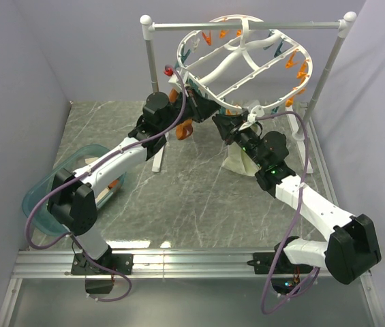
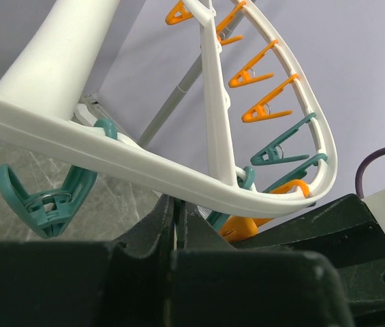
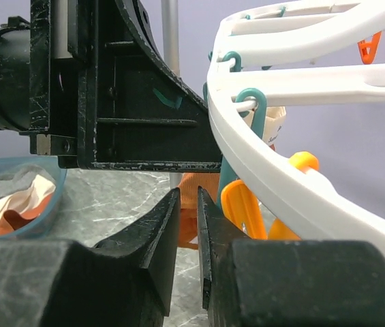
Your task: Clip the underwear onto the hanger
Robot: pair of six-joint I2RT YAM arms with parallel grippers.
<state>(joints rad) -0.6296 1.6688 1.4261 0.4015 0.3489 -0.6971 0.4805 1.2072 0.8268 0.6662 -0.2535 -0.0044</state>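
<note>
Two end effectors work close together under the near rim of the hanger (image 1: 227,66), which hangs from the rail (image 1: 247,26). The left end effector (image 2: 176,228) is pressed together just below the rim, beside an orange clip (image 2: 236,228), and nothing shows between its fingers. The right end effector (image 3: 189,218) is spread only slightly, leaving a narrow empty slit.

A cream piece of cloth, probably the underwear (image 3: 274,129), hangs behind the rim just under a teal clip (image 3: 253,102). I cannot tell whether that clip actually bites it.

The clipping step itself seems to be in hand. Next, the waistband needs checking at that clip. If it is loose, one end effector should squeeze the clip open while the other feeds the edge in, without swinging the hanger.
</note>
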